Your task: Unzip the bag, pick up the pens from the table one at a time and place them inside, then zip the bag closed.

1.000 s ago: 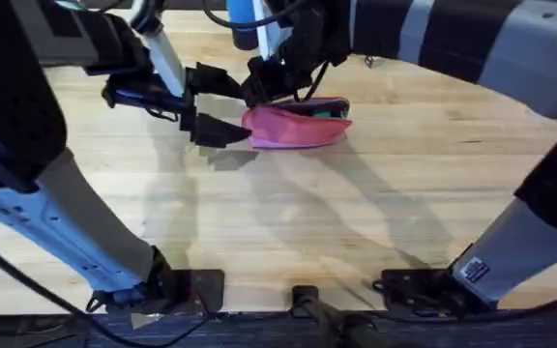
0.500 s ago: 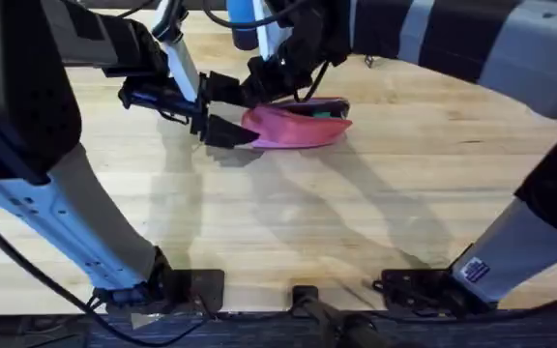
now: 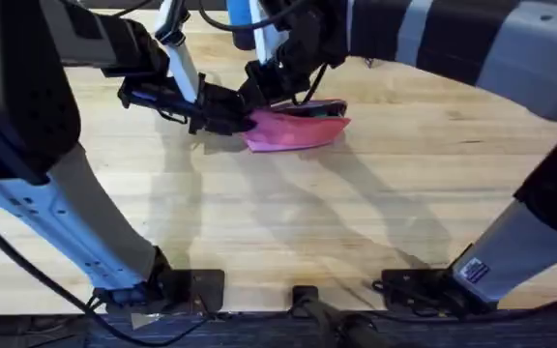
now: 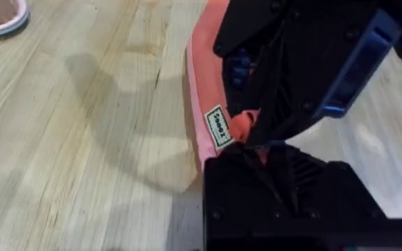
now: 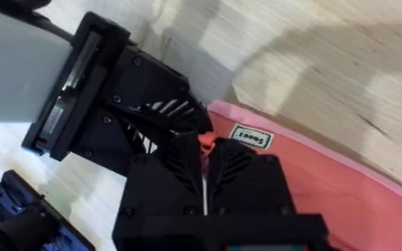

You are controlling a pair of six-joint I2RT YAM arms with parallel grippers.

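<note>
Two grippers pinched at one end of the pouch

Both black two-finger tools met at the left end of the oblong soft pink fabric bag (image 3: 296,129), which lay on the pale wooden plank table (image 3: 356,222) toward its far middle. Left gripper (image 3: 238,120) had its fingers drawn together on the pouch's end fabric. Right gripper (image 3: 264,89) came in from above, fingers nearly closed on a small reddish bit at the bag's top edge, probably the zipper pull (image 5: 206,141). Overhead view showed a dark-and-green opening along the bag's top. Left wrist view showed a small white label (image 4: 218,125) on the pink edge, just beside the left tool's fingers, with the right tool's body close above. Right wrist view showed the same label beside the reddish bit.
</note>
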